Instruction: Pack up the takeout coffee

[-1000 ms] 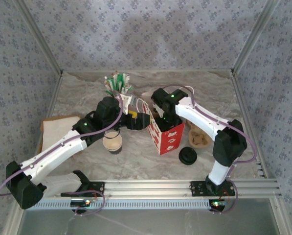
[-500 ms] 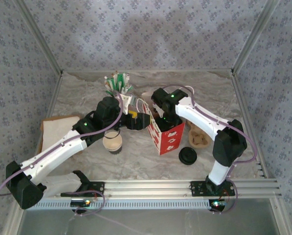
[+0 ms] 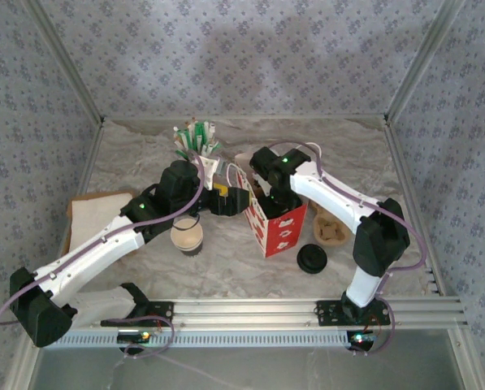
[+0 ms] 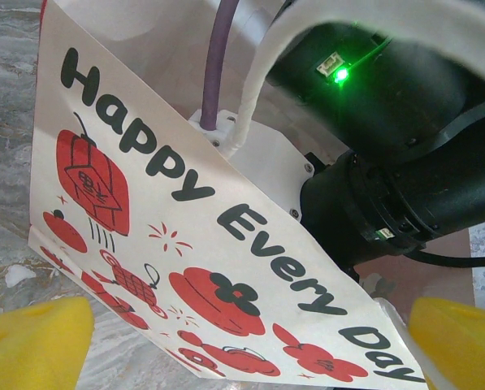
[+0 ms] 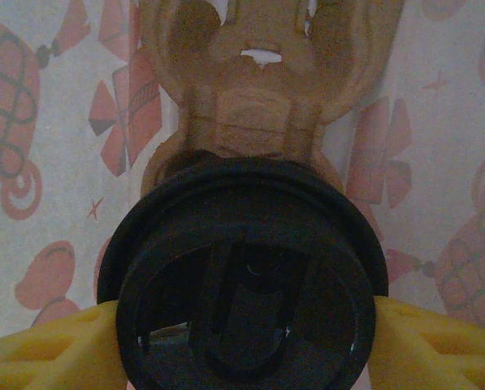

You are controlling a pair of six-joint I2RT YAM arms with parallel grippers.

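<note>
The takeout coffee (image 3: 187, 236), a short open paper cup with a cream inside and dark wall, stands on the table left of the red-and-white bag (image 3: 279, 231). My left gripper (image 3: 228, 201) is open beside the bag's printed side (image 4: 185, 244), its yellow fingertips (image 4: 31, 345) wide apart. My right gripper (image 3: 270, 201) reaches down into the bag. Inside, my right gripper (image 5: 242, 333) is shut on a black-lidded cup (image 5: 242, 276), with a yellow finger (image 5: 55, 349) against each side. A brown cardboard holder (image 5: 258, 114) lies below that cup.
A loose black lid (image 3: 312, 259) and a brown cardboard holder (image 3: 331, 230) lie right of the bag. A cup of sticks (image 3: 197, 142) stands behind my left gripper. White paper on a brown board (image 3: 96, 213) sits at the left.
</note>
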